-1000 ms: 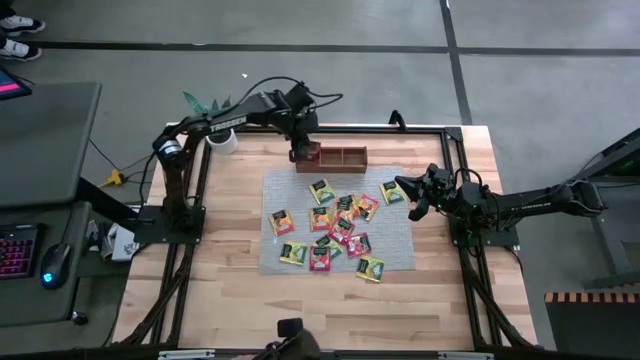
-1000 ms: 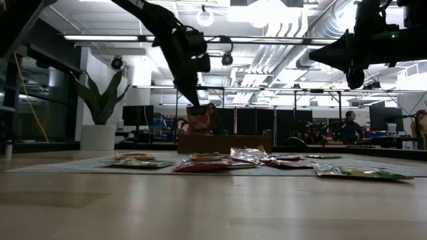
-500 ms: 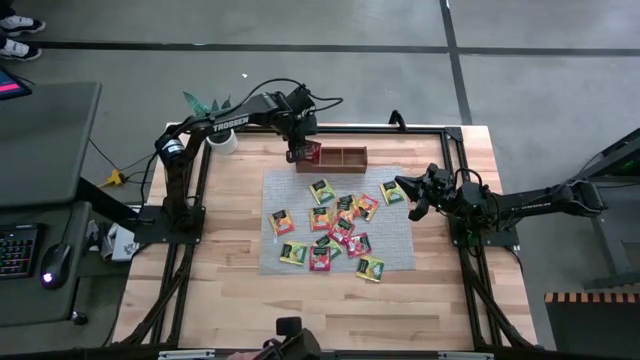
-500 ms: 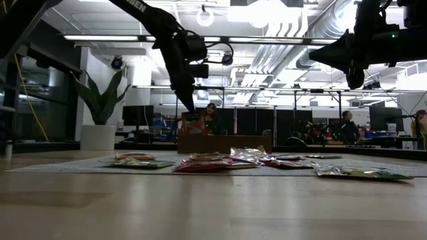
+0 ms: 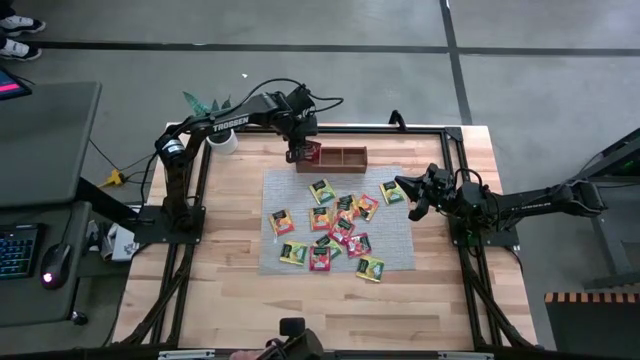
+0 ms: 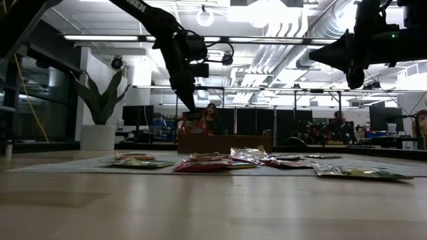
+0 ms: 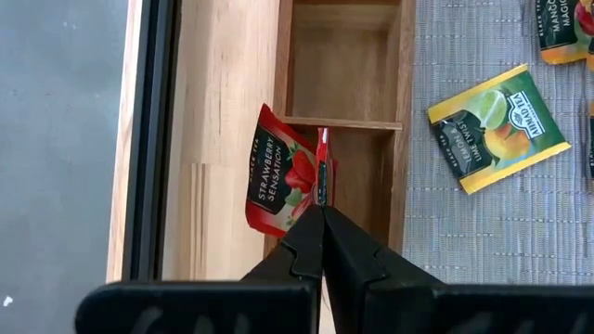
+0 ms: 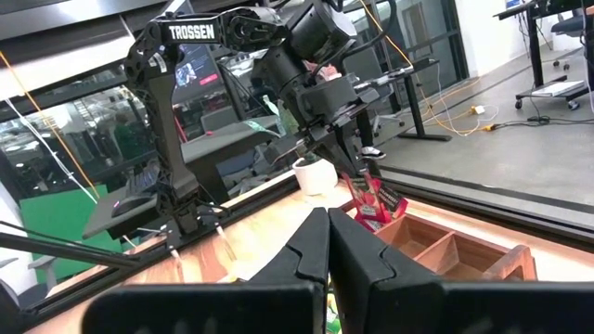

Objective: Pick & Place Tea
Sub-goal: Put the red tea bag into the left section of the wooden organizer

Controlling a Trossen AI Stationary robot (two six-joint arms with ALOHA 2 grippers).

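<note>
Tea sachet point(image 7: 281, 182), red, hangs pinched in the left fingers point(image 7: 320, 199) over the tray's point(image 5: 340, 157) left end; others lie on the mat point(image 5: 400, 250). Right fingers point(image 5: 417, 209) pressed together near the tabletop's right edge.

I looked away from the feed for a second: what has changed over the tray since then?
The left gripper, shut on the red strawberry sachet, shifted slightly along the tray's end and dipped a little, so the sachet now hangs tilted over the wooden tray, at its end compartment. It has not let go. The right gripper waits shut beside the mat; the loose sachets lie as before.
</note>
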